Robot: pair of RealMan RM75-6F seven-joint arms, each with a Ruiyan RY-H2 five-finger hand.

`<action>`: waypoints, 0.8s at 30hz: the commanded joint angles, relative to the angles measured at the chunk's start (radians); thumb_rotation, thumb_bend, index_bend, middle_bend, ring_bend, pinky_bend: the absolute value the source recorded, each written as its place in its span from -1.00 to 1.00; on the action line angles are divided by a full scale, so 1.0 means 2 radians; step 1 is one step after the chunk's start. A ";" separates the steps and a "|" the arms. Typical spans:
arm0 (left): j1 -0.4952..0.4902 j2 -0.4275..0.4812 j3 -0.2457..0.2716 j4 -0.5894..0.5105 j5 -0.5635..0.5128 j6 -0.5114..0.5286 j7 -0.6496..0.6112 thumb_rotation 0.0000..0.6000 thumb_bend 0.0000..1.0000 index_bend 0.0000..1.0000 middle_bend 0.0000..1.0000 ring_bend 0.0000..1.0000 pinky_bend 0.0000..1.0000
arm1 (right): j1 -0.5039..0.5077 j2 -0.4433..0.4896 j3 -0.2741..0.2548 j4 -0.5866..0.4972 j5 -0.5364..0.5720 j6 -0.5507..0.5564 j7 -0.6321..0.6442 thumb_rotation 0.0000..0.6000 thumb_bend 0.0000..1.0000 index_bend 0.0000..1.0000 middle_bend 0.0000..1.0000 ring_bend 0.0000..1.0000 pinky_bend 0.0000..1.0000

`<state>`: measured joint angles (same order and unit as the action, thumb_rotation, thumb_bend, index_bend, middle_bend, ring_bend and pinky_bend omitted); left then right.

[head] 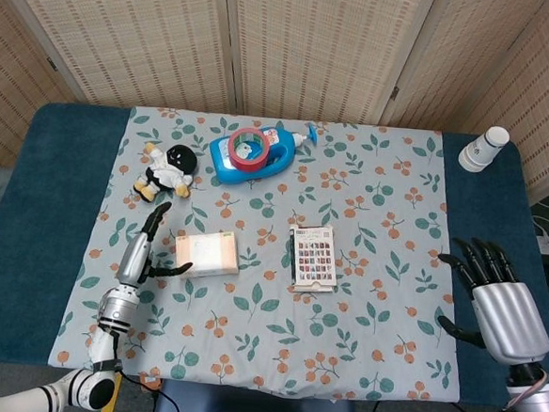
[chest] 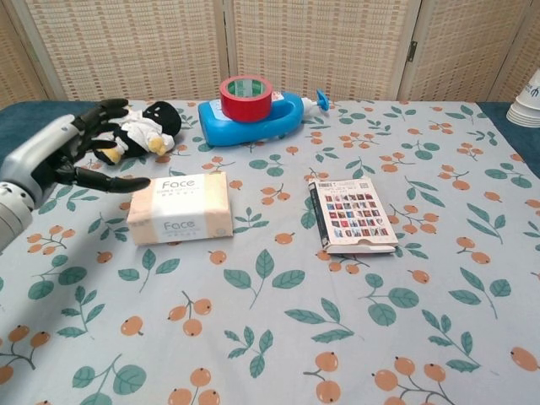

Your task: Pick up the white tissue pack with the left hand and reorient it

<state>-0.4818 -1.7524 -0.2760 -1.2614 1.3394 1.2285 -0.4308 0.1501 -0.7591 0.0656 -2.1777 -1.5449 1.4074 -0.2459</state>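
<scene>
The white tissue pack [head: 207, 254] [chest: 180, 207] lies flat on the flowered cloth, its "Face" print facing up and toward me. My left hand [head: 137, 256] [chest: 61, 152] hovers just left of the pack, lifted off the cloth, fingers spread and holding nothing. A thumb tip points toward the pack's left end without touching it. My right hand [head: 501, 303] is far off at the table's right edge, fingers spread, empty. The chest view does not show it.
A plush doll [head: 168, 171] [chest: 139, 128] lies behind the left hand. A blue bottle [head: 270, 152] [chest: 261, 120] with a red tape roll [head: 247, 148] [chest: 245, 90] on it sits at the back. A card box [head: 312, 256] [chest: 352, 214] lies mid-table, stacked cups [head: 483, 148] at the far right.
</scene>
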 commanded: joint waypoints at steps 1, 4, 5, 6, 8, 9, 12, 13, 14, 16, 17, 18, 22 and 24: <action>0.001 0.060 -0.016 -0.068 0.008 0.012 0.040 1.00 -0.78 -1.00 -1.00 -1.00 -0.80 | -0.002 0.002 -0.001 -0.001 -0.005 0.002 0.002 1.00 -0.77 -0.56 -0.86 -1.00 -0.87; 0.001 0.133 -0.033 -0.152 -0.003 -0.003 0.082 1.00 -0.71 -0.84 -0.85 -1.00 -0.77 | -0.004 0.005 -0.003 -0.006 -0.013 0.005 0.003 1.00 -0.77 -0.56 -0.86 -1.00 -0.87; 0.003 0.166 -0.031 -0.187 -0.007 -0.014 0.114 1.00 -0.66 -0.70 -0.78 -1.00 -0.75 | -0.005 0.006 -0.004 -0.007 -0.015 0.005 0.003 1.00 -0.77 -0.56 -0.86 -1.00 -0.87; 0.004 0.194 -0.025 -0.210 -0.006 -0.025 0.142 1.00 -0.64 -0.63 -0.74 -0.98 -0.74 | -0.006 0.007 -0.005 -0.009 -0.015 0.004 0.002 1.00 -0.77 -0.56 -0.86 -1.00 -0.87; 0.006 0.262 -0.003 -0.255 0.003 -0.053 0.213 1.00 -0.63 -0.53 -0.67 -0.93 -0.70 | -0.008 0.011 -0.008 -0.014 -0.012 0.001 -0.003 1.00 -0.77 -0.56 -0.86 -1.00 -0.87; 0.007 0.286 0.007 -0.267 0.010 -0.059 0.249 1.00 -0.63 -0.54 -0.67 -0.93 -0.69 | -0.008 0.014 -0.010 -0.018 -0.009 -0.002 -0.007 1.00 -0.77 -0.56 -0.86 -1.00 -0.87; 0.012 0.343 0.036 -0.290 0.032 -0.065 0.351 1.00 -0.67 -0.73 -0.80 -0.96 -0.65 | -0.009 0.022 -0.014 -0.029 -0.007 -0.008 -0.013 1.00 -0.77 -0.56 -0.87 -1.00 -0.87; 0.015 0.355 0.042 -0.293 0.036 -0.061 0.376 1.00 -0.67 -0.78 -0.82 -0.96 -0.64 | -0.010 0.023 -0.014 -0.031 -0.010 -0.008 -0.014 1.00 -0.77 -0.56 -0.87 -1.00 -0.87; 0.020 0.365 0.047 -0.295 0.038 -0.056 0.400 1.00 -0.68 -0.79 -0.82 -0.97 -0.66 | -0.011 0.024 -0.015 -0.033 -0.013 -0.006 -0.013 1.00 -0.77 -0.56 -0.87 -1.00 -0.87; 0.031 0.387 0.058 -0.308 0.027 -0.048 0.445 1.00 -0.69 -0.76 -0.83 -1.00 -0.72 | -0.014 0.027 -0.017 -0.035 -0.021 -0.001 -0.011 1.00 -0.77 -0.56 -0.87 -1.00 -0.87; 0.035 0.398 0.064 -0.317 0.015 -0.050 0.462 1.00 -0.69 -0.73 -0.84 -1.00 -0.74 | -0.016 0.028 -0.018 -0.036 -0.024 0.000 -0.010 1.00 -0.77 -0.56 -0.87 -1.00 -0.87; 0.039 0.412 0.070 -0.330 -0.002 -0.055 0.484 1.00 -0.69 -0.70 -0.84 -1.00 -0.75 | -0.017 0.030 -0.018 -0.036 -0.025 0.002 -0.008 1.00 -0.77 -0.56 -0.87 -1.00 -0.87; 0.047 0.439 0.088 -0.362 -0.048 -0.053 0.556 1.00 -0.68 -0.71 -0.91 -1.00 -0.74 | -0.018 0.034 -0.020 -0.039 -0.023 -0.001 -0.009 1.00 -0.77 -0.56 -0.87 -1.00 -0.87; 0.051 0.440 0.092 -0.371 -0.059 -0.047 0.559 1.00 -0.67 -0.76 -0.94 -1.00 -0.74 | -0.018 0.034 -0.019 -0.040 -0.023 -0.002 -0.010 1.00 -0.77 -0.56 -0.87 -1.00 -0.87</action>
<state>-0.4040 -0.9148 -0.1281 -1.9525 1.2730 1.1285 0.6432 0.1147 -0.6917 0.0267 -2.2570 -1.5910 1.4031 -0.2655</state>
